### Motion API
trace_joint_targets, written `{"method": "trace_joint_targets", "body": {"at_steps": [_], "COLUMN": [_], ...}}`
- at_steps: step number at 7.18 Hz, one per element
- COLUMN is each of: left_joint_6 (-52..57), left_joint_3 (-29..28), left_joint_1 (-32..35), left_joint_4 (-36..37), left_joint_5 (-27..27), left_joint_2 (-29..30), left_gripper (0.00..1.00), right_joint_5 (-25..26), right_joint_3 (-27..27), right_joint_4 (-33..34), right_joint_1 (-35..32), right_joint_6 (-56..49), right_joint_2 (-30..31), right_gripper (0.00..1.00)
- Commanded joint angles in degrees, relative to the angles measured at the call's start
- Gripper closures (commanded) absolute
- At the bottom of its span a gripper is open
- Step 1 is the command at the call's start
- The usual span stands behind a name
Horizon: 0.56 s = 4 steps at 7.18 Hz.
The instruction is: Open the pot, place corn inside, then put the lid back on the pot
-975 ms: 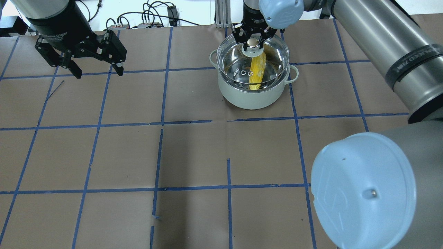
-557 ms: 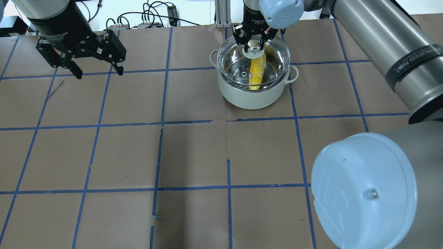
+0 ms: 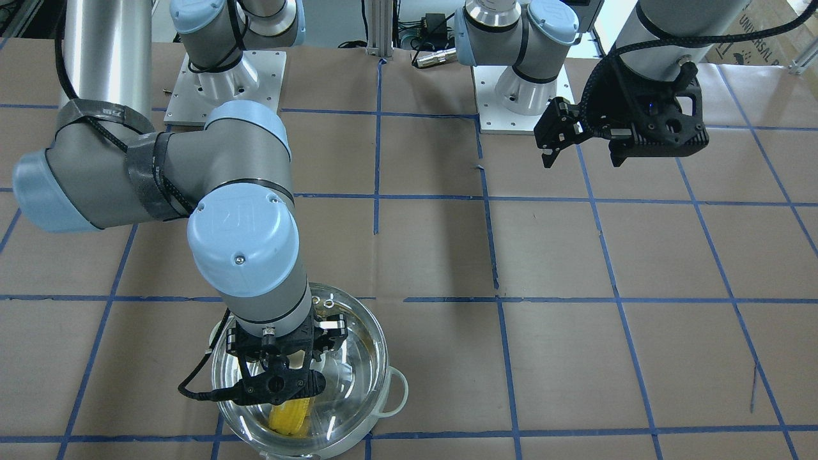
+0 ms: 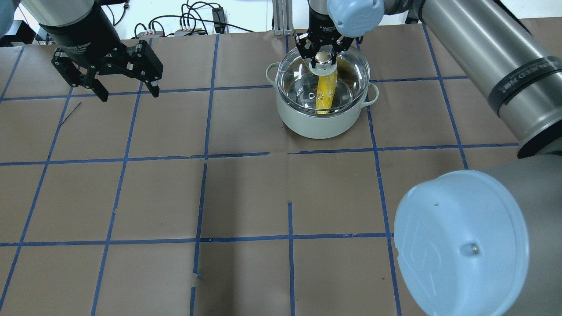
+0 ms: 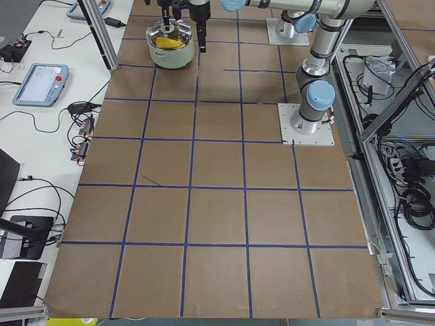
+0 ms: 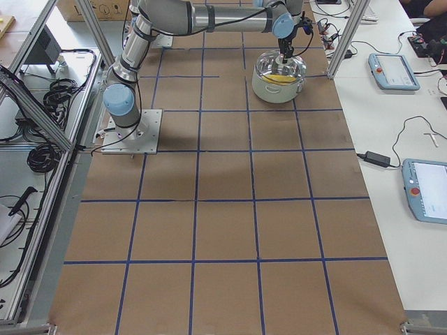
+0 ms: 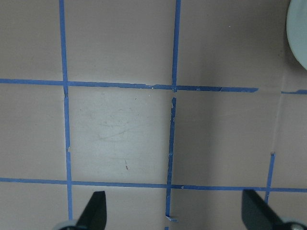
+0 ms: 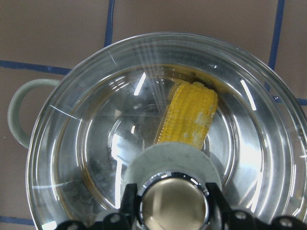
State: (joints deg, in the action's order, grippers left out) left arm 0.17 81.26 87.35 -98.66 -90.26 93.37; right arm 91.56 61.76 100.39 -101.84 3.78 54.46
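The pot stands at the table's far middle, with the yellow corn lying inside it. The clear glass lid is level over the pot's mouth; I cannot tell whether it rests on the rim. My right gripper is shut on the lid's knob from above, a finger on each side. The corn shows through the glass in the right wrist view. My left gripper is open and empty above the table's far left, well away from the pot.
Blue tape lines grid the brown table. The right arm's elbow fills the near right corner. Cables and boxes lie past the far edge. The left wrist view shows bare table and the pot's edge.
The lid has stayed where it was, centred over the pot, still held by the right gripper. The left gripper has stayed still.
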Motion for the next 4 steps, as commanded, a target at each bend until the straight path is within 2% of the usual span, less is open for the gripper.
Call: {"method": "trace_joint_targets", "body": {"at_steps": [1, 2, 3, 4], "left_joint_6": [0.00, 0.00, 0.00, 0.00], "left_joint_3": [-0.14, -0.14, -0.14, -0.14], "left_joint_1": [0.01, 0.01, 0.01, 0.01], "left_joint_4": [0.31, 0.40, 0.40, 0.40], "left_joint_5": [-0.01, 0.08, -0.01, -0.01], "left_joint_2": [0.06, 0.05, 0.05, -0.12], "left_gripper": [0.00, 0.00, 0.00, 0.00], "right_joint_5": [0.02, 0.02, 0.02, 0.02], "right_joint_3": [0.03, 0.03, 0.03, -0.06], "right_joint_4": [-0.11, -0.11, -0.11, -0.11], "right_joint_1": [-0.11, -0.20, -0.20, -0.20], "right_joint_6": [0.00, 0.00, 0.09, 0.09], "right_joint_2": [0.12, 0.12, 0.12, 0.12], "right_gripper": [0.91, 0.90, 0.76, 0.51]}}
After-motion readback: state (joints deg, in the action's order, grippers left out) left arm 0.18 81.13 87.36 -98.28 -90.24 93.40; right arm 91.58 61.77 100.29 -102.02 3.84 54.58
